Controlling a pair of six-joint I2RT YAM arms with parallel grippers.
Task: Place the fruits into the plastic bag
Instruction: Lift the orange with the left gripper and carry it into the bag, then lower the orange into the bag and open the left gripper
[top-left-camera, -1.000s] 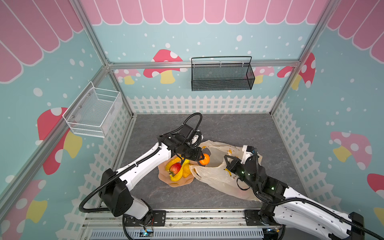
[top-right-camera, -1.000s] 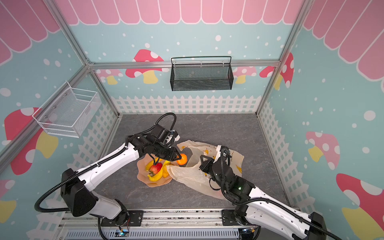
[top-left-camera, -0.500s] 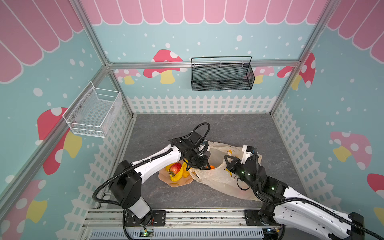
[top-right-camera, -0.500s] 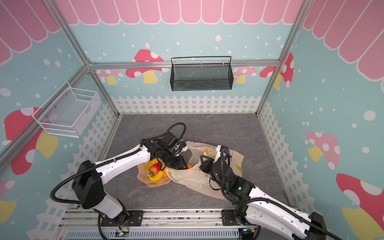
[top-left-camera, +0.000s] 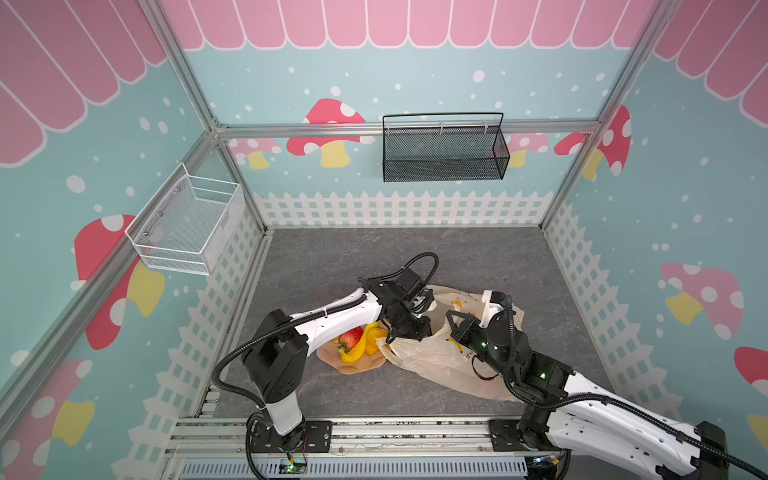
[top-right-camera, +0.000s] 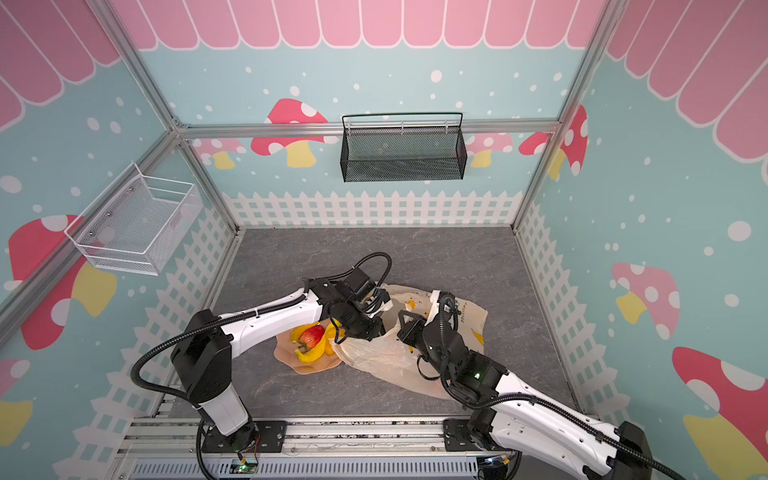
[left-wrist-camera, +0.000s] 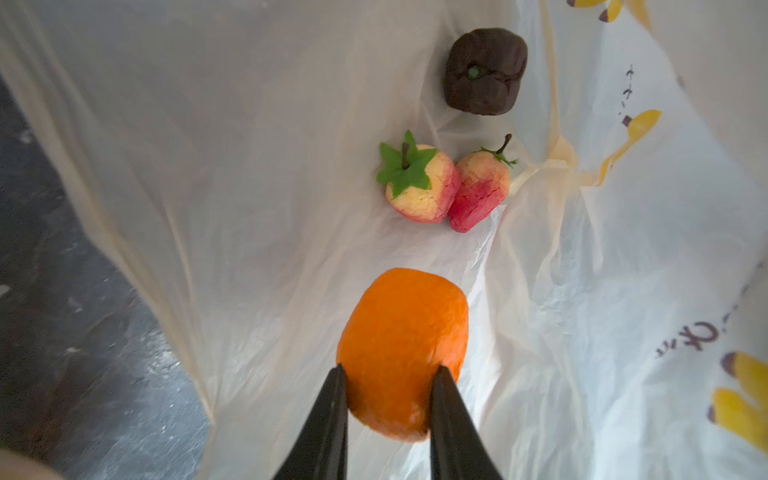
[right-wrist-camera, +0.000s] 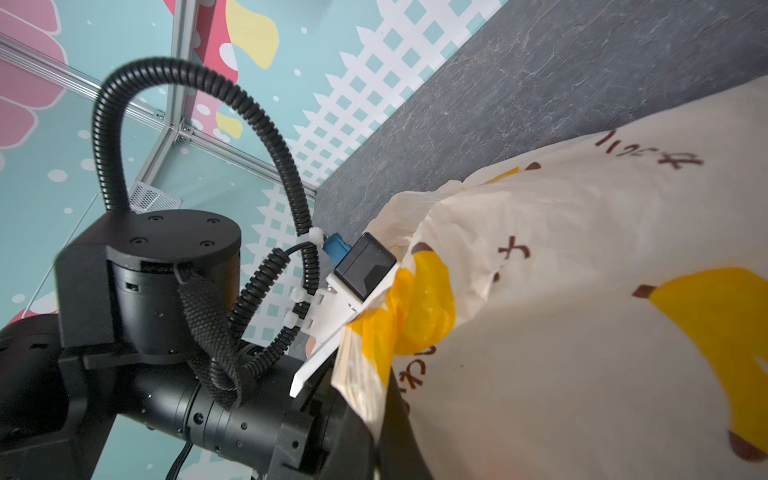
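Left wrist, dimpled orange (left-wrist-camera: 401, 345), crinkly translucent bag (left-wrist-camera: 249, 166)

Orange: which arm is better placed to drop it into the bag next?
Left. The left gripper grips the orange, which is inside the plastic bag. The right gripper is shut on the bag's rim, apparently holding the mouth open.

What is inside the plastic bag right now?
The plastic bag holds a dark brown fruit, two strawberries and the orange, gripped by the left hand. In both top views the bag's film covers them.
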